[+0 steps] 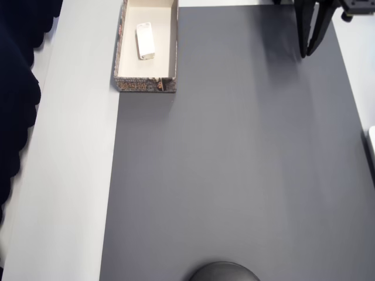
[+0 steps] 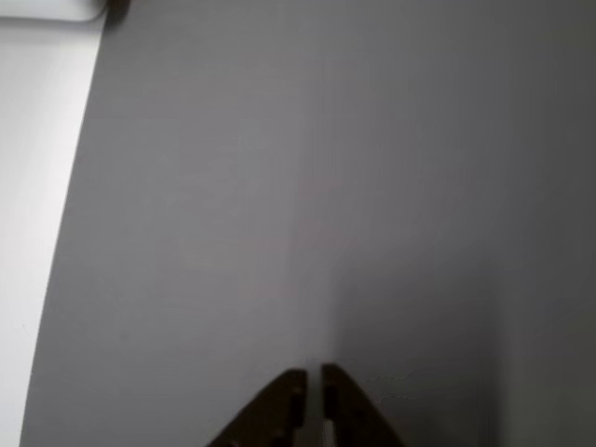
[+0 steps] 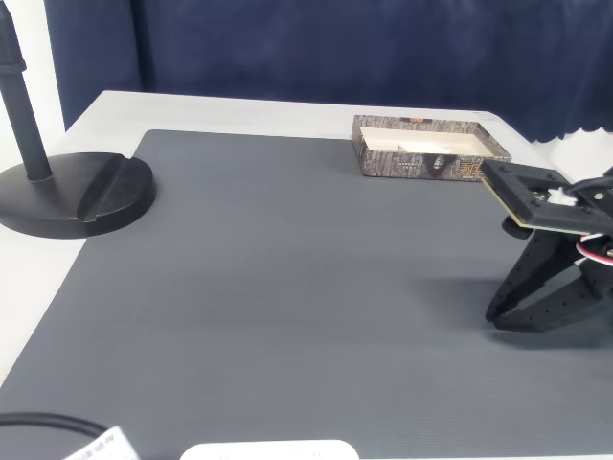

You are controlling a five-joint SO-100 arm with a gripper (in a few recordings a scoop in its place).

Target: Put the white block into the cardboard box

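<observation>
The block [image 1: 145, 40] is lying flat inside the box [image 1: 122, 41], on its cream floor, a little toward the 9 o'clock wall in the overhead view. Its long axis is running nearly 12 to 6 o'clock there, along the long side of the box, with a small tilt. Nothing is touching it. The box is sitting at the upper left of that view, partly on the pale bench [image 1: 70, 175] and with its 9 o'clock wall at the edge of the grey mat [image 1: 234, 175].

The tool [image 1: 309, 51] is standing well apart from the block, at the upper right corner of the overhead view, so the block is lying at about 9 o'clock from it. In the wrist view the two dark fingertips [image 2: 279, 410] are nearly together, with only a thin slit between them, and nothing is sitting between them; the tool [image 2: 314, 386] is clenched and carrying nothing. In the fixed view the tool [image 3: 522, 311] is pointing down, close to the mat or touching it, and the box [image 3: 421, 165] is lying behind it.

Judging from this, the task is looking already done: the block is resting in the box and the arm is staying clear. A black round stand [image 3: 72, 192] is standing at the far left side in the fixed view.
</observation>
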